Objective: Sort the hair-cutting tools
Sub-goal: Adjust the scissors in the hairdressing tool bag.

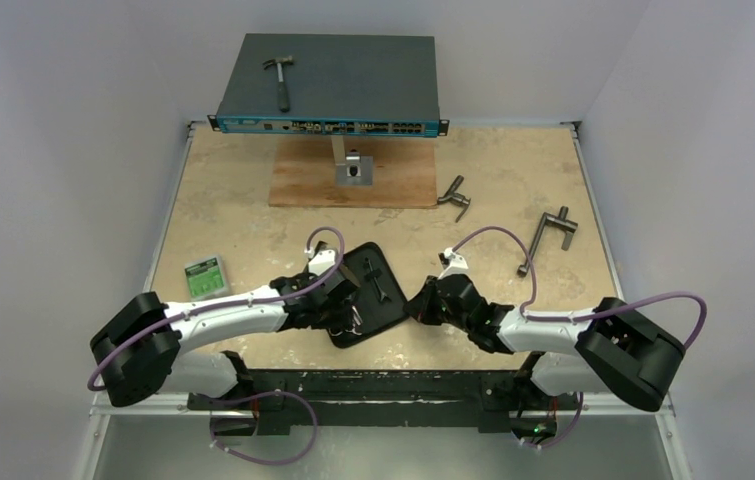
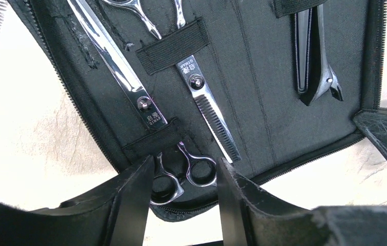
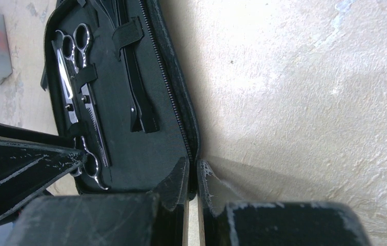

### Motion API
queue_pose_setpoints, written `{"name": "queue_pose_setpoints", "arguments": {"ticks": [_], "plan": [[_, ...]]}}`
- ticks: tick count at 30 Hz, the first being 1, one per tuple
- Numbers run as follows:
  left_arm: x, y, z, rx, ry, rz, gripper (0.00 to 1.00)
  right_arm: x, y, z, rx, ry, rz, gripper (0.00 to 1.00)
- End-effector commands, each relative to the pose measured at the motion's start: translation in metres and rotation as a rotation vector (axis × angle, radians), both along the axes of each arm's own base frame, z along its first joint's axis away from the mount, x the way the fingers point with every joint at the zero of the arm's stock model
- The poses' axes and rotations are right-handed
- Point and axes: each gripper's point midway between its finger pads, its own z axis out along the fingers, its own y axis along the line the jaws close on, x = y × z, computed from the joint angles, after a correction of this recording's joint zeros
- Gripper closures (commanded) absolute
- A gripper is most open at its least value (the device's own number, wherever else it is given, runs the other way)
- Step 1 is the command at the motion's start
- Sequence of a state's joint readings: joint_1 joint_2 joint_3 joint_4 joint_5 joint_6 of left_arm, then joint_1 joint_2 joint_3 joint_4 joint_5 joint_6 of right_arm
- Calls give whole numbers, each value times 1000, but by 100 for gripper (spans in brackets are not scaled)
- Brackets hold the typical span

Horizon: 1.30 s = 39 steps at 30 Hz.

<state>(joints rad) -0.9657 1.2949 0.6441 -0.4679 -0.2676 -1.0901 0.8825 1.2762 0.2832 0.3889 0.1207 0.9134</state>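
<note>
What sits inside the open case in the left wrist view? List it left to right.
Within the black case: straight-bladed scissors → toothed thinning scissors → black hair clip.

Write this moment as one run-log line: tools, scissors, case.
left tool: open astride finger rings of plain scissors | right tool: shut on case edge | thinning scissors: strapped in case
</note>
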Motion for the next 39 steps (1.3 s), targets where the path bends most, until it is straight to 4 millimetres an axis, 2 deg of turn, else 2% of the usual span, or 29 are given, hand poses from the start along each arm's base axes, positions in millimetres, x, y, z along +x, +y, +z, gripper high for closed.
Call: {"name": "queue_pose_setpoints", "arguments": {"ticks": [1, 11, 15, 19, 22, 26, 29, 34, 39], "plan": [[1, -24, 8, -108, -7, -18, 55, -9, 2, -2, 28, 22, 8, 100], [7, -43, 10, -161, -11, -31, 60, -16, 8, -4, 34, 31, 21, 100], [8, -42, 9, -149, -9, -28, 60, -16, 7, -3, 27, 32, 20, 100], [7, -27, 16, -106, -35, -16, 54, -15, 2, 1, 16, 16, 6, 100], [9, -12, 33, -83, -86, -9, 46, -14, -3, 4, 3, 1, -4, 100], [15, 7, 63, -54, -181, -5, 44, -14, -8, 3, -21, -8, -7, 100], [25, 23, 75, -14, -240, 33, 44, -13, -10, 4, -32, -17, -4, 100], [50, 36, 63, 9, -208, 104, 45, -12, -8, 3, -46, -23, 8, 100], [58, 22, 44, -1, -160, 90, 47, -12, -7, 2, -61, -22, 24, 100]]}}
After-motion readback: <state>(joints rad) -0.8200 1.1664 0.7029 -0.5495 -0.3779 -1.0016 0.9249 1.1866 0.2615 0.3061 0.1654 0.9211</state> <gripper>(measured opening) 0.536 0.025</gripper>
